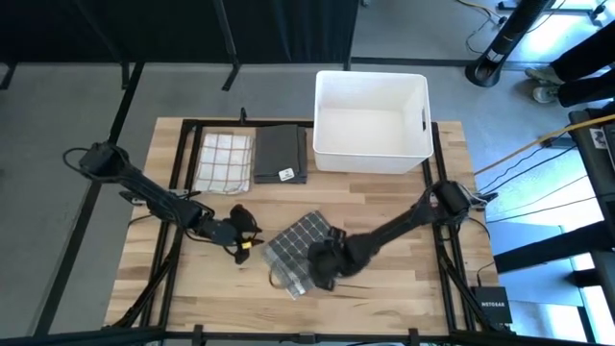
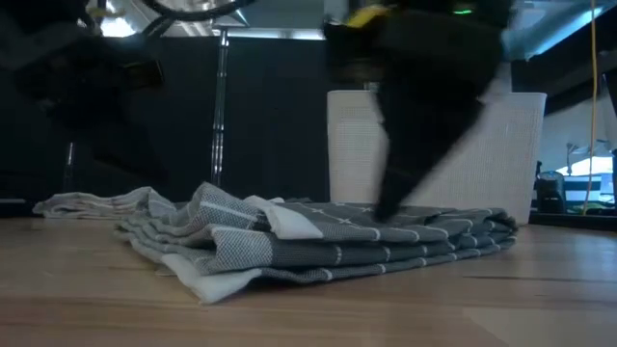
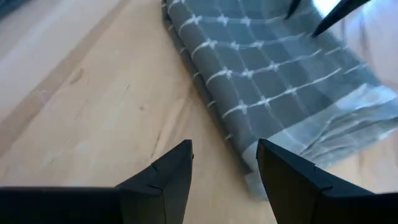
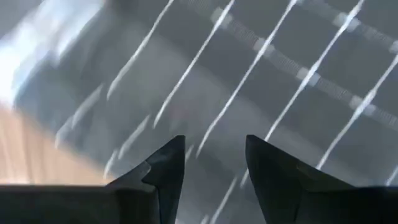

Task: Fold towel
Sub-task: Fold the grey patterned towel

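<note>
A grey towel with thin white checks [image 1: 300, 252] lies on the wooden table [image 1: 404, 279] near its front middle, folded into several layers [image 2: 318, 241], with a rumpled pale edge [image 2: 217, 280] at one end. My left gripper [image 1: 245, 237] stands open just off the towel's left side, over bare wood [image 3: 224, 146], with the towel's edge [image 3: 249, 155] beyond its fingertips. My right gripper [image 1: 319, 274] stands open over the towel's near part, pointing steeply down at the checked cloth [image 4: 214, 140]. Nothing is between its fingers.
At the table's far right stands a white bin [image 1: 370, 120]. Left of it lie a folded dark grey cloth [image 1: 281, 154] and a folded white checked cloth [image 1: 224, 161]. Bare wood shows right of the towel [image 1: 413, 240] and at the near left [image 1: 163, 279].
</note>
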Tool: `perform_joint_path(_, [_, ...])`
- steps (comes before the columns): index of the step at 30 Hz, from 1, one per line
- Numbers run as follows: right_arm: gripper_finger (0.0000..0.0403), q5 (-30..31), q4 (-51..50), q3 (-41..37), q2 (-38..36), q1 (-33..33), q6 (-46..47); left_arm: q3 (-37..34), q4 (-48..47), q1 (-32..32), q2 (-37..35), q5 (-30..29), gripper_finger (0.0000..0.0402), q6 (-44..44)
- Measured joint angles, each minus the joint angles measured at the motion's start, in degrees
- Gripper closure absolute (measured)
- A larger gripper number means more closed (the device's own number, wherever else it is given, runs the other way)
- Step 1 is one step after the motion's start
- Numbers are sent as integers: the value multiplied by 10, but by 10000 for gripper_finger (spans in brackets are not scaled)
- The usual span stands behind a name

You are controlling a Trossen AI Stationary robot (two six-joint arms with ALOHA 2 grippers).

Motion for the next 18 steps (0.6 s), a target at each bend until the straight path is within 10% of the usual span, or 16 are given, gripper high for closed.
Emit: perform_joint_path(18, [231, 153, 4, -81, -5, -37, -273, 59, 109, 5, 178, 125, 229, 80])
